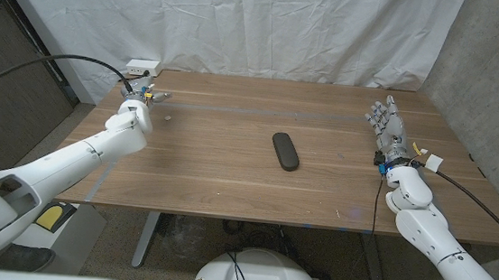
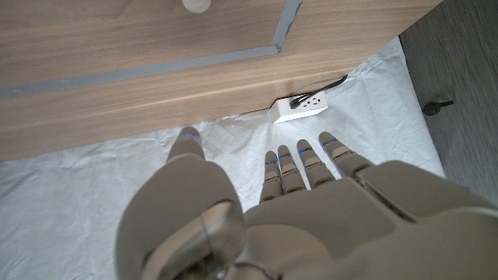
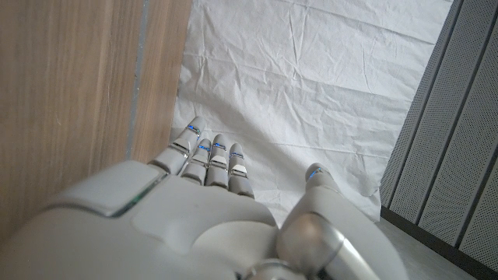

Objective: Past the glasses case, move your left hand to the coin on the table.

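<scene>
While the small round coin (image 1: 168, 115) lies on the wood, the left hand (image 1: 141, 94) sits just beside it, fingers straight, apart, holding nothing. The dark glasses case (image 1: 286, 150) lies mid-table.

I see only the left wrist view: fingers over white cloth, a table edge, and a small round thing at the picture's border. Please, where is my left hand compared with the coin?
Observer: In the head view the left hand is at the table's far left corner; the coin lies just to its right, apart from it.
Operator: And the glasses case?
Observer: The glasses case lies near the table's middle, farther right than the coin.
Operator: Is the right hand in my way?
Observer: No. The right hand stands open at the table's right side, holding nothing.
</scene>
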Action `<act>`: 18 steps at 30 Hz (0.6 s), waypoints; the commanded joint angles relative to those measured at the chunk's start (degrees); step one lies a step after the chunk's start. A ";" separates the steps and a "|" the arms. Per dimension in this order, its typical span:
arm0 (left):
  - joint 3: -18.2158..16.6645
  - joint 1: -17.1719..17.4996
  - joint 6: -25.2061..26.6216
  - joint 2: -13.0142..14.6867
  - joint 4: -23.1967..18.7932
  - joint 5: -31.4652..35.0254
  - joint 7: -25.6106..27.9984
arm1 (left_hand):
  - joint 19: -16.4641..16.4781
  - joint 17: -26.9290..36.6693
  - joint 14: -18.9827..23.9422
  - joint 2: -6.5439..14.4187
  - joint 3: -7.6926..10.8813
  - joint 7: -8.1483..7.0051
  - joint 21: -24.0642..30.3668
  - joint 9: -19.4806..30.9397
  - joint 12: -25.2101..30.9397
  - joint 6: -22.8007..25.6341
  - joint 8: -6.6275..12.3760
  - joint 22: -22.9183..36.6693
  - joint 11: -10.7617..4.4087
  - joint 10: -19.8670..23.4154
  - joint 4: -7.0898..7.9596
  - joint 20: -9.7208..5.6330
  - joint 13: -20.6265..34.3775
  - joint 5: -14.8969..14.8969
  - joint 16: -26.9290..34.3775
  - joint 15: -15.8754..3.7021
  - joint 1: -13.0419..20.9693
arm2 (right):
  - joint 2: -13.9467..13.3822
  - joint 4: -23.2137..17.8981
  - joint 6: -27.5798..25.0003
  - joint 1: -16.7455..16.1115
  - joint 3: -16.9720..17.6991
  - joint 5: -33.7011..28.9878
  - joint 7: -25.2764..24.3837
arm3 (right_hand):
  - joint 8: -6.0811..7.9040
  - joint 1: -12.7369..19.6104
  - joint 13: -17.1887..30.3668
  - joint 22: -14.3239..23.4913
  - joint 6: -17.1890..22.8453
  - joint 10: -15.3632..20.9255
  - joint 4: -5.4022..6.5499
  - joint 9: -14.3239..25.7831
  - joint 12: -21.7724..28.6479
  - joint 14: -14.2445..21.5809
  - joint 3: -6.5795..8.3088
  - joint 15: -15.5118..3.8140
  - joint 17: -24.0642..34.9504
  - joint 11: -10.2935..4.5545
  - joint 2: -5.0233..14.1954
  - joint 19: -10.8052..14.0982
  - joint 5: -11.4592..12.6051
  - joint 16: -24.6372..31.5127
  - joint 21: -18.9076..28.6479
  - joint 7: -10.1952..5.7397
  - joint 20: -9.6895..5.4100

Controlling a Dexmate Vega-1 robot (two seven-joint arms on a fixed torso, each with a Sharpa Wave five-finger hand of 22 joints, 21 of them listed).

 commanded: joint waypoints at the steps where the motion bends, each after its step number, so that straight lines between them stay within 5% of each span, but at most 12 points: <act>1: 1.72 -2.81 -0.62 -1.03 3.76 -0.40 -2.41 | -0.04 0.15 -0.23 -0.03 -0.17 -0.01 -0.08 0.14 0.05 0.13 0.20 0.29 -0.10 0.10 -0.26 -3.73 0.19 0.41 0.01 -1.14 0.80 | -0.42 -1.68 -0.44 -0.92 0.24 -0.60 -0.98 | 0.20 -0.16 0.23 0.30 0.51 0.61 -0.11 0.17 0.44 0.65 -0.29 0.07 0.24 -0.27 0.37 0.68 0.36 0.33 -0.24 -0.03 -0.70; 18: 3.73 -3.86 0.87 -1.70 4.21 0.02 -4.04 | -0.06 0.12 -0.24 0.04 -0.25 0.01 0.00 0.14 0.06 0.20 0.21 0.28 0.09 0.07 -0.27 -3.74 0.18 0.49 0.09 -1.11 0.88 | -0.77 -2.11 -1.32 -0.02 0.01 -0.58 -0.29 | 0.16 -0.16 0.24 0.31 0.57 0.78 -0.20 0.18 0.45 0.74 -0.38 0.12 0.24 -0.15 0.45 0.97 0.35 0.30 -0.55 -0.09 -0.69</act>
